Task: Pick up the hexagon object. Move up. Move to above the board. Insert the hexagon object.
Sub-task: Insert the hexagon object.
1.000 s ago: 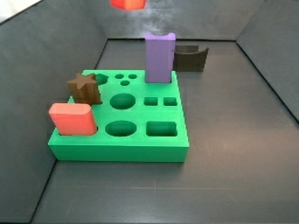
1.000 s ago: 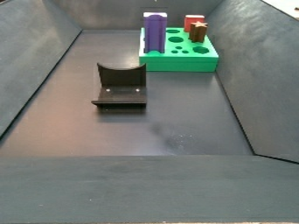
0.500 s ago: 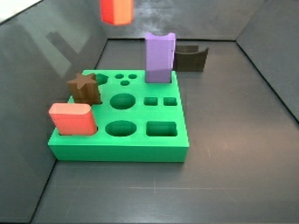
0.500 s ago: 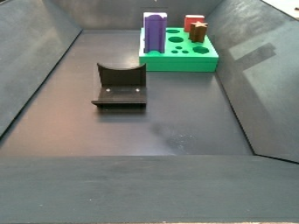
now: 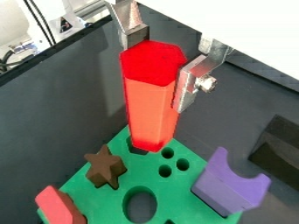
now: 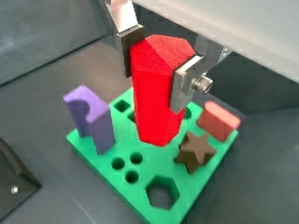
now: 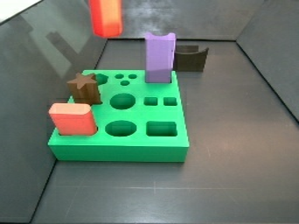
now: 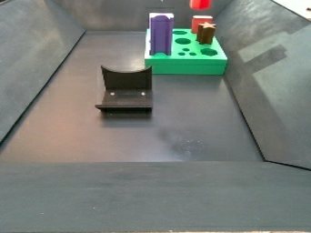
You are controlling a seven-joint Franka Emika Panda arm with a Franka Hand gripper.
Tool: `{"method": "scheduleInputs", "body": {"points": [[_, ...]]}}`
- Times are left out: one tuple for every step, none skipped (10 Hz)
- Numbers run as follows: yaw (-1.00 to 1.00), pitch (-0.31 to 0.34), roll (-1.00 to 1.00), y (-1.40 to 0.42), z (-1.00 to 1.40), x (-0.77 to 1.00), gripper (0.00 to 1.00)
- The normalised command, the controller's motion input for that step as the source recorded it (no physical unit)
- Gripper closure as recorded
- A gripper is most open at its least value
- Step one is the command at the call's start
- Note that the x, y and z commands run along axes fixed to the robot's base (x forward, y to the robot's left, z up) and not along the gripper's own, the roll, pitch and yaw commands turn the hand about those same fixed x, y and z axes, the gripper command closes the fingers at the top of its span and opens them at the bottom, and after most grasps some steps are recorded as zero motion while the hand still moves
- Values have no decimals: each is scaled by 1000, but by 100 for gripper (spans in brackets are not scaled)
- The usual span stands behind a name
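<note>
**Red hexagon held high over the green board**

Nearest to us in a side view is a wide stretch of bare dark floor [image 8: 158, 136], with sloping grey walls on both sides, so there is lots of open room here. A bit farther in stands the fixture [image 8: 125, 89], well apart from everything else.

Farther back sits the board [image 7: 117, 147], lying flat near one wall. There is free floor along its other long side. On it we see the salmon-pink block [image 7: 72, 119] at the near corner, the brown star piece [image 7: 82, 86] behind that, and the tall purple block [image 7: 160, 58] at the far edge. Several holes are open (round ones, square ones and a six-sided one [image 6: 163, 195]).

Above the board we see the hexagon object [image 5: 152, 96]. It stands straight up, its long side pointing down at the board, its flat top facing up. It is in the air, not touching the board.

The gripper [image 5: 166, 72] is closed on the hexagon object, one silver finger [image 6: 187, 83] pressed on each side near its top.

In the side views only part of the hexagon object [image 7: 107, 16] shows, cut off by the top edge, and we cannot see the gripper there.
</note>
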Motion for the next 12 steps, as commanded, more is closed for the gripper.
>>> {"method": "scheduleInputs", "body": {"points": [[-60,-57,0,43,-309,-371,100],[-3,-34,0,11,-311,-351,100],[0,-59,0,0,-71,-154,100],[46,-71,0,-31,-43,-9,100],[0,-47,67,0,-474,-80,100],[0,-67,49,0,-640,-94,100],[0,-64,33,49,-606,-86,100],[0,-51,14,83,-514,-91,100],[0,-56,0,111,-460,-146,100],[0,-61,0,97,-391,-143,100],[0,-80,-24,11,-186,-26,100],[0,-99,-16,17,-257,-51,100]]}}
